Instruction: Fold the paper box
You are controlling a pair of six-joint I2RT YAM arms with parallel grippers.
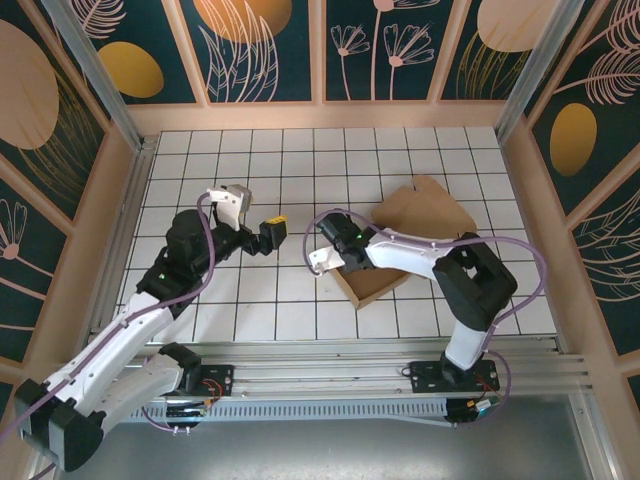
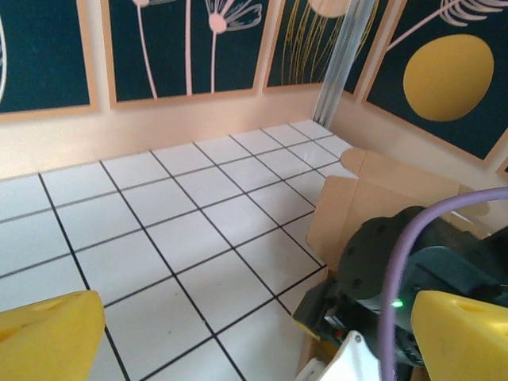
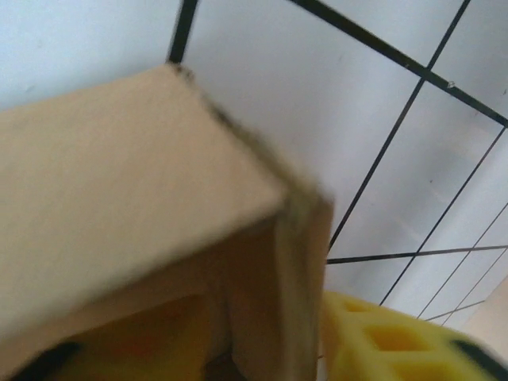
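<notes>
The paper box (image 1: 378, 284) is a brown cardboard piece, partly folded, lying right of centre with a flat flap (image 1: 425, 210) spread out behind it. My right gripper (image 1: 335, 262) is at its left wall. Up close, a corner of the paper box (image 3: 119, 182) stands between the yellow fingers (image 3: 397, 345), which are apart, so the right gripper (image 3: 262, 349) is open around the wall; that view is blurred. My left gripper (image 1: 270, 236) hovers open left of the box with nothing in it. Its yellow fingertips (image 2: 48, 333) frame the paper box (image 2: 357, 206) and the right arm's wrist (image 2: 413, 270).
The white gridded table (image 1: 250, 160) is ringed by low tan walls (image 1: 320, 115) with patterned panels above. An aluminium rail (image 1: 320, 350) runs along the near edge. The two grippers are a few tiles apart.
</notes>
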